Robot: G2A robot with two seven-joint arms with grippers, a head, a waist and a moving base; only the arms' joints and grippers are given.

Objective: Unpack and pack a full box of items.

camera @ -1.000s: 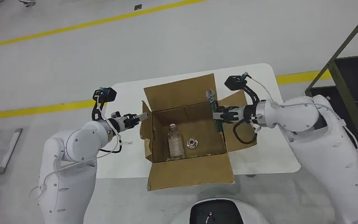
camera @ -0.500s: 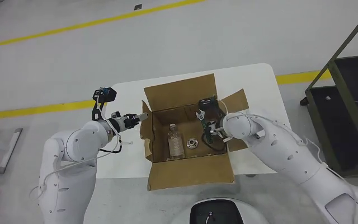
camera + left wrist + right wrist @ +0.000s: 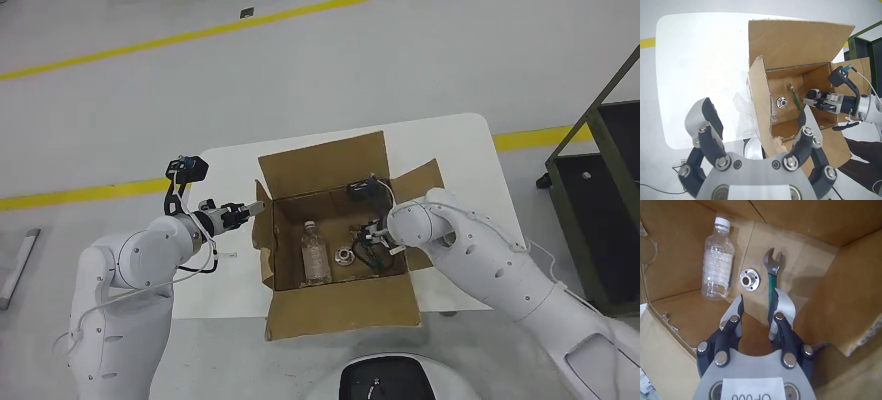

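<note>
An open cardboard box (image 3: 340, 300) stands mid-table. On its floor lie a clear plastic bottle (image 3: 313, 252) (image 3: 718, 264), a round metal flange (image 3: 343, 256) (image 3: 750, 279) and a green-handled wrench (image 3: 772, 275) (image 3: 796, 98). My right gripper (image 3: 758, 296) (image 3: 362, 240) is down inside the box, open, just above the wrench's handle end; one finger overlaps the handle in the right wrist view. My left gripper (image 3: 759, 115) (image 3: 245, 211) hangs open outside the box, close to its left flap (image 3: 761, 91), holding nothing.
The box sits on a white table (image 3: 470, 150) with bare room to its left and right. Its flaps are spread open on all sides. A scrap of clear film (image 3: 740, 102) lies by the left flap. A green rack (image 3: 600, 150) stands off the table's right.
My right arm swung from the box's right flap down into the box and let go of the wrench, which now lies on the floor. The left arm has kept still.
</note>
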